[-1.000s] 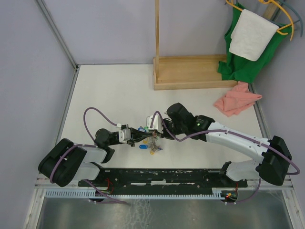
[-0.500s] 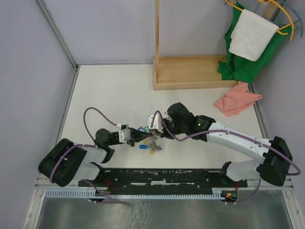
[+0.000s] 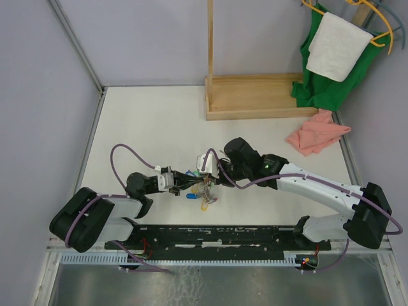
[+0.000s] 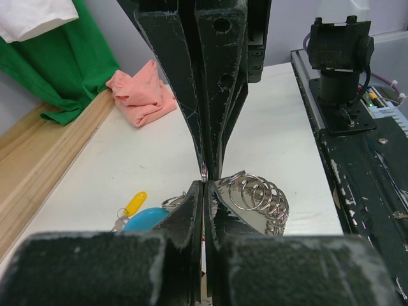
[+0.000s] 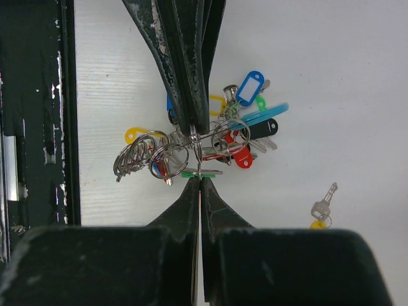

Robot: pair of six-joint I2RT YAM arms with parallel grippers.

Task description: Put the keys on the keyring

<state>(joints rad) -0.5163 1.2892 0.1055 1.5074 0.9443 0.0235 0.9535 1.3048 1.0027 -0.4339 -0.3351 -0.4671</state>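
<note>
Along the near edge of the table (image 3: 146,121) you have the black rail (image 3: 217,234) that carries both arms, and just past it your two hands meet tip to tip. Your left hand (image 4: 204,186) is clenched, and so is your right hand (image 5: 199,183). In the right wrist view a thin wire ring (image 5: 196,150) stands between their tips, and both seem to pinch it, one at each end. That ring sits in among the bunch on the keyring (image 5: 271,113), which hangs above the table right under the hands. You can see its light-blue band, a tangle of metal loops (image 5: 137,156) to one side, and tags fanned out to the other, among them a blue tag (image 5: 250,86), a black tag (image 5: 261,129) and a red tag (image 5: 241,156). A loose key (image 5: 323,205) with a yellow tag lies flat on the table by itself, apart from the bunch. Farther back, at the far edge, a wooden stand (image 3: 255,99) rests with its upright post rising out of view, and a pink cloth (image 3: 317,132) lies crumpled just beside its right end. Behind that, a green cloth (image 3: 319,83) and a white towel (image 3: 336,44) hang at the far right corner.
</note>
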